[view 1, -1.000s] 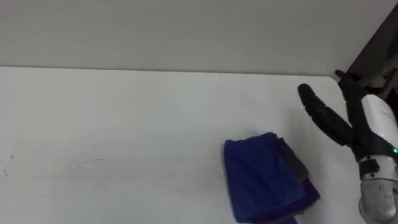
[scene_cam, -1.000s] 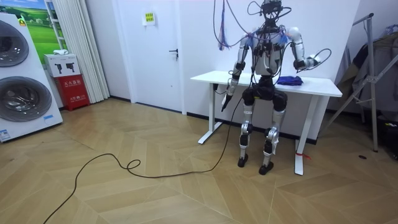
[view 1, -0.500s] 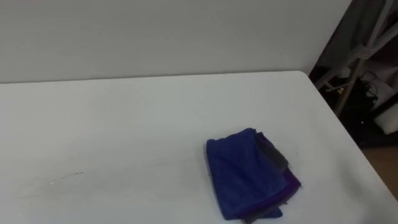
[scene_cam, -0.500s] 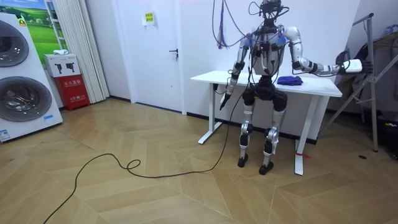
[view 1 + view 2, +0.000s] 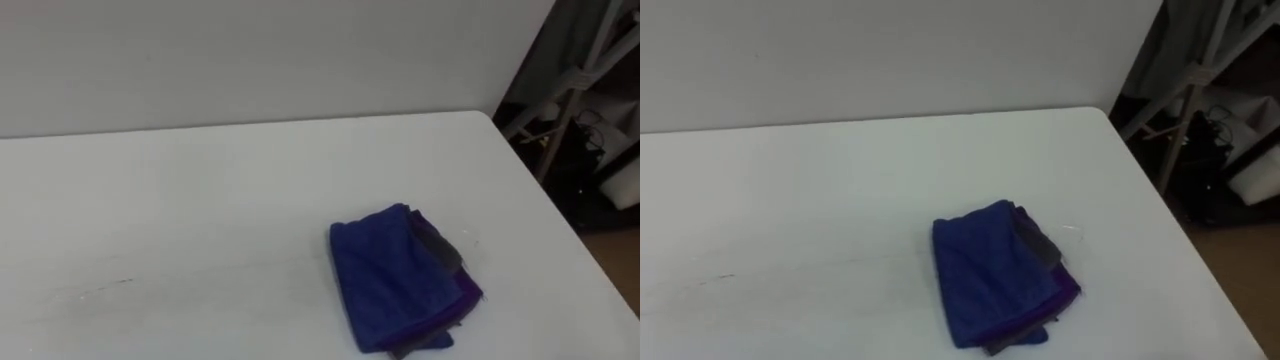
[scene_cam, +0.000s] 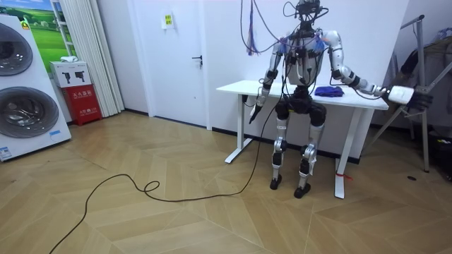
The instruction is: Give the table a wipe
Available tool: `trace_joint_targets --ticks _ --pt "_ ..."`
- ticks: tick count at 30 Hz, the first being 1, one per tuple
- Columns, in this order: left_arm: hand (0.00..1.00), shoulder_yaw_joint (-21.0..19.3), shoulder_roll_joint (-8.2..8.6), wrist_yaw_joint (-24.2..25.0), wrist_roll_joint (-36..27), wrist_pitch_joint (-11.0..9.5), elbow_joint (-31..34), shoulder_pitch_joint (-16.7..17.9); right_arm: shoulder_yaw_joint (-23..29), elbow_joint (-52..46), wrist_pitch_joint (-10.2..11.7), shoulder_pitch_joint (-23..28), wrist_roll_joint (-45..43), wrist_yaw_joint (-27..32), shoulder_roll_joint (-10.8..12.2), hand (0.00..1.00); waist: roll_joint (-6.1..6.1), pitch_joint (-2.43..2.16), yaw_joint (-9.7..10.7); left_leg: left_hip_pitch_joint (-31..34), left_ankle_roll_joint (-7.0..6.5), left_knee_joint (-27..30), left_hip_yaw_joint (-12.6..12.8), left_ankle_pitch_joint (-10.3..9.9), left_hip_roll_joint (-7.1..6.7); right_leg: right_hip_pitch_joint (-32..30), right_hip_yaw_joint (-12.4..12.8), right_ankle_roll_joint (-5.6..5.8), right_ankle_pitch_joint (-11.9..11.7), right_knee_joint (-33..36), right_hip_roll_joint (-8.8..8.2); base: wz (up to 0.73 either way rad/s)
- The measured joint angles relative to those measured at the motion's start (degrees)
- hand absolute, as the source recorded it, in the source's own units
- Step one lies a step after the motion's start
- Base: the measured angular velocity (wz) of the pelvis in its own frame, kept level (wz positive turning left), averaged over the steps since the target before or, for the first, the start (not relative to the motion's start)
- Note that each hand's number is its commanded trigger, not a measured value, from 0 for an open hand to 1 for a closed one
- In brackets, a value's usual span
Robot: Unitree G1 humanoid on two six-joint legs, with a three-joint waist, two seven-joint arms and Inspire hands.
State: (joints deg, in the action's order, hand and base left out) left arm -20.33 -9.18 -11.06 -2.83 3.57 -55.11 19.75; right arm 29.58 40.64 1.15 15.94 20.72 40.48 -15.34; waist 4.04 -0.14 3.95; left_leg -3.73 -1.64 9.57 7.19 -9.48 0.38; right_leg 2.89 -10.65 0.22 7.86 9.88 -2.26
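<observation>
A folded blue cloth with a dark purple layer under it lies flat on the white table, towards the table's right end. Nothing touches it. In the room view I stand at the table's front edge, facing it, with the cloth on the top just to my right. My right arm stretches out sideways past the table's right end, and my right hand hangs in the air there, well away from the cloth. My left hand hangs down at my side below the tabletop.
A plain wall runs close behind the table. A metal rack with dark items stands on the floor off the table's right end, close to my outstretched right hand. In the room view, washing machines and a red box stand far to the left.
My right arm has swung from above the table's right part out past its right end and dropped lower. The eye view shifted right early on; the cloth has not moved.
</observation>
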Motion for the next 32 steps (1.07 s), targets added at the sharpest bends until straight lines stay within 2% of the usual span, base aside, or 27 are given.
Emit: trace_joint_targets --ticks 2,5,10,13,16,18,24,27,32 --pt "0.00 -0.01 0.13 0.12 0.02 0.27 -0.01 0.21 1.18 4.23 -0.07 -0.05 3.45 -0.73 0.55 0.00 -0.16 -0.10 0.62 0.00 0.02 -0.03 -0.03 0.01 0.01 0.05 -0.16 -0.01 0.01 -0.05 -0.04 0.02" --pt "0.00 -0.40 0.31 0.56 0.19 0.27 -0.02 -0.01 1.23 13.32 -0.11 0.99 4.21 -3.20 1.24 0.00 -0.38 -0.23 0.70 -0.04 0.02 0.03 -0.25 0.01 0.01 0.12 -0.31 -0.08 0.08 0.04 -0.07 0.00" --pt "0.00 -0.34 1.08 1.19 0.87 0.25 -0.29 0.53 -0.16 22.38 -2.26 1.97 1.14 -8.75 4.22 0.00 -0.37 -0.27 0.56 -0.20 0.05 -0.02 -0.25 -0.02 -0.03 0.13 -0.22 -0.27 0.27 0.15 -0.10 -0.03" --pt "0.00 -0.12 1.05 1.49 2.45 0.24 -1.61 0.70 -4.94 26.47 -3.40 1.48 -4.13 -12.12 4.42 0.00 -0.48 -0.27 0.34 -0.20 0.06 0.06 -0.41 -0.05 -0.09 0.10 -0.17 -0.19 0.17 0.08 -0.09 0.00" --pt "0.00 2.74 0.96 1.51 2.51 0.41 -4.78 -0.44 -10.67 27.61 -4.60 -0.29 -13.33 -14.34 4.76 0.00 -0.91 -0.25 -0.08 -0.32 0.05 0.13 -0.43 -0.10 -0.12 0.17 -0.15 -0.14 0.11 0.12 0.02 0.00" --pt "0.00 4.14 1.38 1.54 2.55 1.10 -5.60 -1.53 -13.76 28.39 -5.20 -2.16 -18.82 -16.14 4.81 0.00 -1.50 -0.26 -1.49 -0.15 0.02 0.31 -0.70 -0.19 -0.19 0.25 -0.46 -0.09 0.08 0.00 -0.09 0.06" --pt "0.00 6.83 1.70 0.21 3.90 1.52 -5.53 -2.76 -19.73 28.22 -6.30 -6.06 -31.89 -18.92 5.22 0.00 -3.01 -0.08 -3.48 0.23 0.07 0.41 -1.77 -0.13 -0.35 0.45 -1.45 -0.08 0.11 -0.09 -0.18 0.10" --pt "0.00 8.32 1.84 -0.98 5.89 1.56 -5.53 -2.77 -22.25 28.35 -6.61 -6.68 -36.40 -19.71 6.19 0.00 -3.23 0.10 -4.26 0.08 0.17 0.35 -2.67 0.03 -0.64 1.08 -2.11 -0.19 0.17 -0.22 -0.02 0.15" --pt "0.00 10.22 2.16 -1.69 8.88 1.66 -5.54 -2.31 -24.95 28.42 -7.20 -6.67 -40.76 -21.93 7.07 0.00 -3.26 0.09 -4.52 0.08 0.21 0.45 -4.02 0.15 -1.06 1.67 -3.28 -0.16 0.46 -0.22 -0.21 0.13"
